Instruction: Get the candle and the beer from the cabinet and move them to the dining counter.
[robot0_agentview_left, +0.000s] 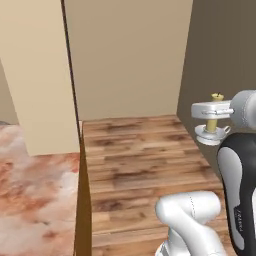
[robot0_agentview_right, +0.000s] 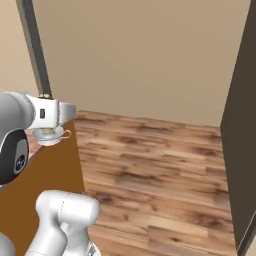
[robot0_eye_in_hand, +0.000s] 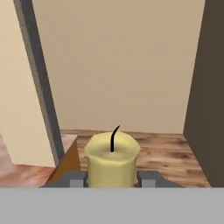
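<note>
My gripper (robot0_eye_in_hand: 112, 179) is shut on the candle (robot0_eye_in_hand: 111, 159), a pale cream-yellow cylinder with a black wick, held upright between the two finger tips. In the left base view the candle (robot0_agentview_left: 213, 123) sits in the hand at the right, above the wooden floor. In the right base view the hand (robot0_agentview_right: 49, 131) hangs at the left. The dining counter (robot0_agentview_left: 30, 190), reddish-brown and cream marbled stone, lies to the left of the hand, and its corner (robot0_eye_in_hand: 15, 171) is at the lower left of the hand view. The beer and the cabinet are out of view.
The counter's orange side panel (robot0_agentview_right: 50, 175) drops to a wood plank floor (robot0_agentview_left: 140, 155). Beige walls (robot0_agentview_right: 145, 60) stand ahead, with a dark vertical strip (robot0_eye_in_hand: 41, 87) at the left and a dark brown wall (robot0_agentview_left: 220, 55) at the right.
</note>
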